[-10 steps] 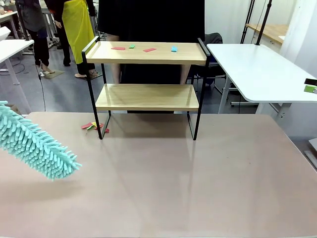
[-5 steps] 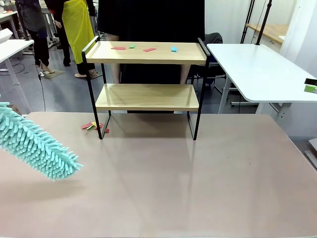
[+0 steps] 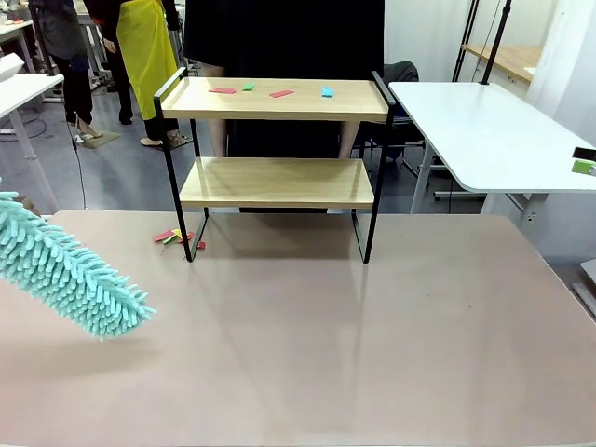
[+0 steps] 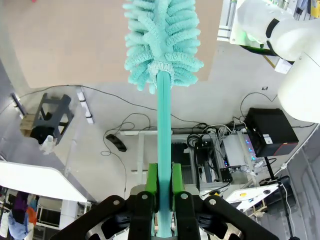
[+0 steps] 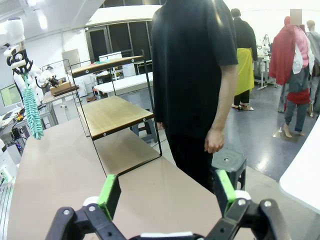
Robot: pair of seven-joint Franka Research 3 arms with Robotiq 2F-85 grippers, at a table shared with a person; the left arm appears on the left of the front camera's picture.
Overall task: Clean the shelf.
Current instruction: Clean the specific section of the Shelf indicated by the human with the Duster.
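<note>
Front view across the shared table (image 3: 372, 335): the shelf (image 3: 277, 182) stands at the far side, about the middle, directly in front of a person (image 5: 192, 75) in black who waits behind it. Its top board (image 3: 354, 104) carries four small coloured scraps (image 3: 281, 93), red, green, red and blue, strung in a loose row. The lower board (image 3: 277, 182) looks bare. A small heap of paper bits (image 3: 172, 237) lies on the table just beside the shelf's left front leg.

A turquoise duster (image 3: 70, 275) hangs in the air over the near left part of the table, well apart from the shelf, its fluffy head tilted down toward the tabletop and touching nothing. In the left wrist view the left gripper (image 4: 164, 172) is clenched on the duster's thin handle, green pads pressed against it on either side. In the right wrist view the right gripper (image 5: 167, 187) stands with its jaws spread wide and nothing between them, looking along the table at the shelf from one end.

By these pictures the cleaning proper is not yet under way: the tool is in hand, but the scraps on the top board sit undisturbed. Left to do, it seems, is to carry the duster across to the shelf and sweep the top board, and perhaps the lower one too. Whether the bits by the leg count as part of the job cannot be told.
</note>
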